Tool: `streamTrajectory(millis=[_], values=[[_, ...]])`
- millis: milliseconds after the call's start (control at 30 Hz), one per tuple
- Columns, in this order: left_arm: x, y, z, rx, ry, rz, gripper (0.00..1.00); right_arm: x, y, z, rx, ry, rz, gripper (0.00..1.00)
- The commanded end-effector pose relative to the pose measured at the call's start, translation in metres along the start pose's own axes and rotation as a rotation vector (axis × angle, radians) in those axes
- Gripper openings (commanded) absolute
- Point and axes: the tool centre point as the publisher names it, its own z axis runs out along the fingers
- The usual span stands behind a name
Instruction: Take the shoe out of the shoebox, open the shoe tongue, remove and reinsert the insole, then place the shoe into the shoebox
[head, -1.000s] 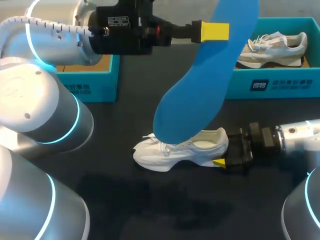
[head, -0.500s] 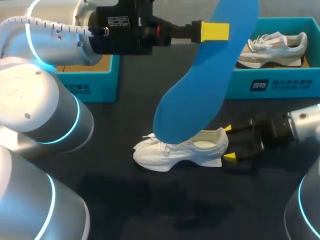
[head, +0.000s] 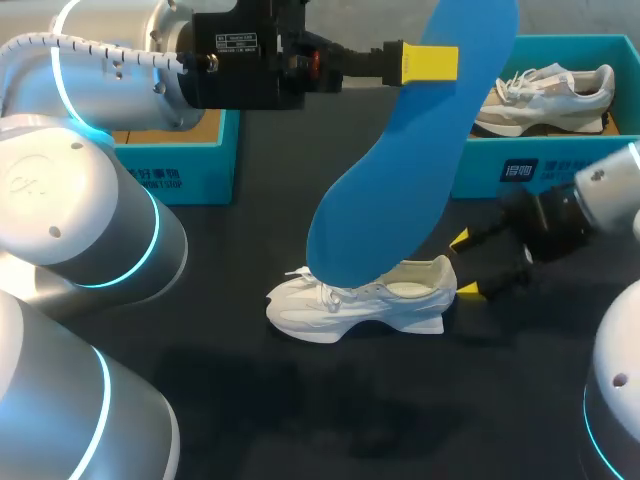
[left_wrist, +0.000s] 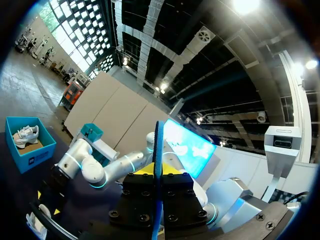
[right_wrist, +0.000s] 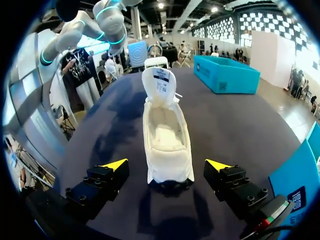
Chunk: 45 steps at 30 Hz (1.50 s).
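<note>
A white shoe (head: 365, 300) stands on its sole on the dark table, toe to the left. A blue insole (head: 400, 170) hangs above it, its lower end just over the laces, with my left gripper (head: 430, 62) shut on its upper part. From the left wrist the insole (left_wrist: 157, 160) shows edge-on, pinched in that gripper (left_wrist: 158, 181). My right gripper (head: 467, 265) stands open just behind the heel. In the right wrist view the shoe (right_wrist: 167, 130) points away with its tongue raised, and its heel lies between the spread fingers of the gripper (right_wrist: 166, 165), untouched.
A teal shoebox (head: 560, 170) at the back right holds a second shoe (head: 545, 95). Another teal box (head: 185, 165) sits at the back left, seen also from the right wrist as a teal box (right_wrist: 227, 75) beyond the shoe. My left arm spans the upper left.
My right gripper has drawn back from the shoe's heel, up and to the right, with its fingers still spread. The left arm, the insole and the shoe have stayed put.
</note>
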Motion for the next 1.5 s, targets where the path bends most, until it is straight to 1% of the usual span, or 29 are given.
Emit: streamTrajectory(millis=[33, 200, 267, 333, 400, 500, 667, 700, 767, 833, 867, 1000, 1500], values=[[0.0, 0.001, 0.0, -0.002, -0.003, -0.001, 0.0, 0.001, 0.009, -0.003, 0.263, -0.004, 0.001, 1.0], [0.0, 0.001, 0.0, -0.002, -0.003, -0.001, 0.0, 0.002, 0.015, 0.0, 0.365, -0.014, 0.001, 1.0], [0.0, 0.001, 0.0, -0.002, -0.003, -0.001, 0.0, 0.002, 0.017, 0.001, 0.419, -0.016, 0.005, 1.0], [0.0, 0.001, 0.0, -0.002, -0.003, -0.001, 0.0, 0.003, 0.02, 0.002, 0.446, -0.016, 0.004, 1.0], [0.0, 0.001, 0.0, -0.002, -0.003, -0.001, 0.0, 0.003, 0.021, 0.004, 0.505, -0.021, 0.013, 1.0], [0.0, 0.001, 0.0, -0.002, -0.003, -0.001, 0.0, 0.002, 0.021, 0.007, 0.531, -0.026, 0.009, 1.0], [0.0, 0.001, 0.0, -0.002, -0.003, -0.001, 0.0, 0.002, 0.019, 0.01, 0.604, -0.053, -0.008, 1.0], [0.0, 0.001, 0.0, -0.002, -0.003, -0.001, 0.0, 0.002, 0.019, 0.011, 0.611, -0.054, -0.012, 1.0], [0.0, 0.001, 0.0, -0.002, -0.003, -0.001, 0.0, 0.002, 0.018, 0.013, 0.652, -0.057, -0.001, 1.0], [0.0, 0.001, 0.0, -0.002, -0.003, -0.001, 0.0, 0.002, 0.018, 0.016, 0.666, -0.055, 0.002, 1.0], [0.0, 0.001, 0.0, -0.002, -0.003, -0.001, 0.0, 0.002, 0.018, 0.017, 0.689, -0.054, 0.006, 1.0], [0.0, 0.001, 0.0, -0.002, -0.003, -0.001, 0.0, 0.003, 0.02, 0.019, 0.698, -0.049, 0.004, 1.0], [0.0, 0.001, 0.0, -0.002, -0.003, -0.001, 0.0, 0.005, 0.021, 0.019, 0.695, -0.05, 0.014, 1.0]])
